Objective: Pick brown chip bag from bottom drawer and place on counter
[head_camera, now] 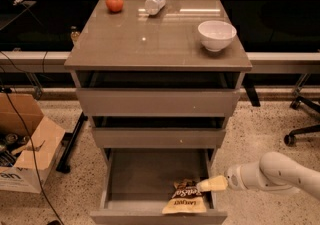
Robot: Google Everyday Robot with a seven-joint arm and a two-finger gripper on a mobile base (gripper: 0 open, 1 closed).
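Note:
The brown chip bag (184, 198), dark brown on top and pale yellow below, lies flat in the front right of the open bottom drawer (150, 175). My gripper (210, 184) comes in from the right on a white arm. Its pale tip is just above the bag's upper right corner, over the drawer's right wall. The counter (150, 39) is the glossy grey-brown top of the cabinet, well above the gripper.
On the counter stand a red apple (114, 2), a lying plastic bottle (154, 4) and a white bowl (216, 35). The two upper drawers stand slightly open. A cardboard box (27, 141) sits on the floor at left; an office chair base (300, 126) is at right.

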